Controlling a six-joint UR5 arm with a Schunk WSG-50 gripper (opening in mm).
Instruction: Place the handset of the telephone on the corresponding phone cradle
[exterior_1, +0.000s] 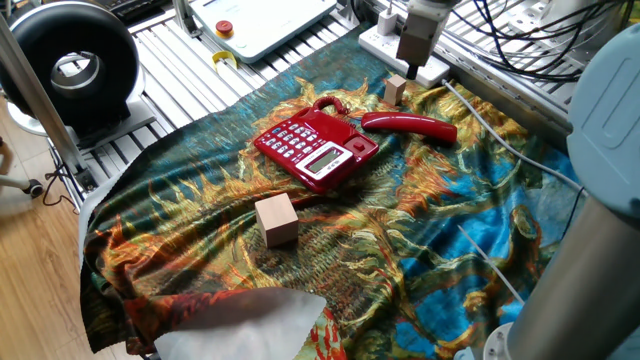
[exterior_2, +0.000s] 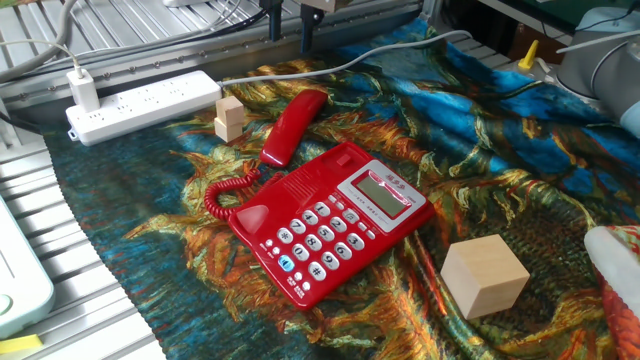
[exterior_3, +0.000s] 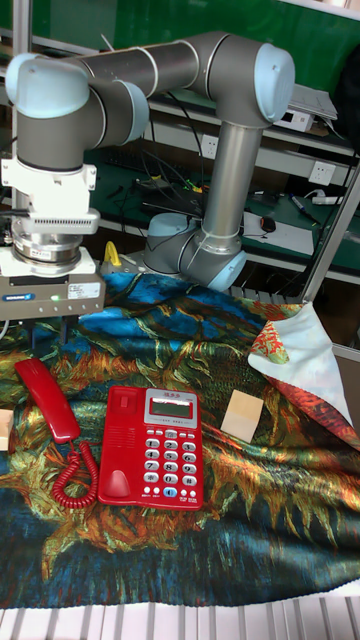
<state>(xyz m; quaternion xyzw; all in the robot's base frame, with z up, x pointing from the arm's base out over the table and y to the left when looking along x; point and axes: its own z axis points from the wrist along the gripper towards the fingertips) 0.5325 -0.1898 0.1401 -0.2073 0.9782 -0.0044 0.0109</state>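
Handset (exterior_1: 410, 124) glossy red, coiled cord (exterior_3: 72, 478) red. Telephone (exterior_2: 325, 222) red, white/grey keys, grey display (exterior_2: 385, 193). Cloth (exterior_1: 470, 215) blue-teal with orange-yellow swirl print. Cube (exterior_2: 484, 276) pale tan wood. Power strip (exterior_2: 140, 102) white. Arm (exterior_3: 130, 75) grey, light-blue caps.

Wooden cube (exterior_2: 484, 276) on patterned cloth (exterior_2: 520, 190), power strip (exterior_2: 140, 103) beyond

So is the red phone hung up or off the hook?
Off the hook. The handset lies on the cloth beside the telephone, and its phone cradle sits bare.
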